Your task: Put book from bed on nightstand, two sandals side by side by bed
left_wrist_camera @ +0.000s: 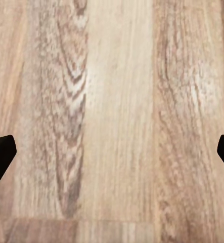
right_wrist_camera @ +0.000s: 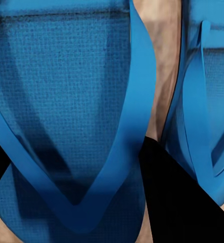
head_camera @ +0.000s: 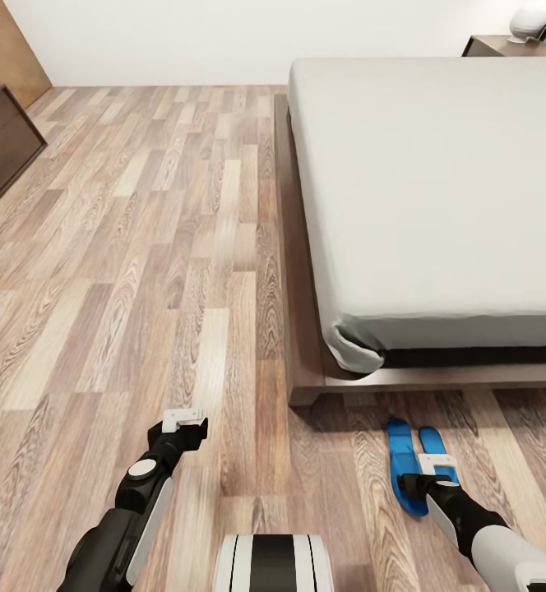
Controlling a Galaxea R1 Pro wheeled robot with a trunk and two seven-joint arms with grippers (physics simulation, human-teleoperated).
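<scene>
right hand over the sandals — wrist view shows straps.

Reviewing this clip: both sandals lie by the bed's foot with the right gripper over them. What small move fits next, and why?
Probably lift the right gripper straight up and clear. The two sandals already lie side by side on the floor beside the bed; whether a finger still holds a strap is unclear.
</scene>
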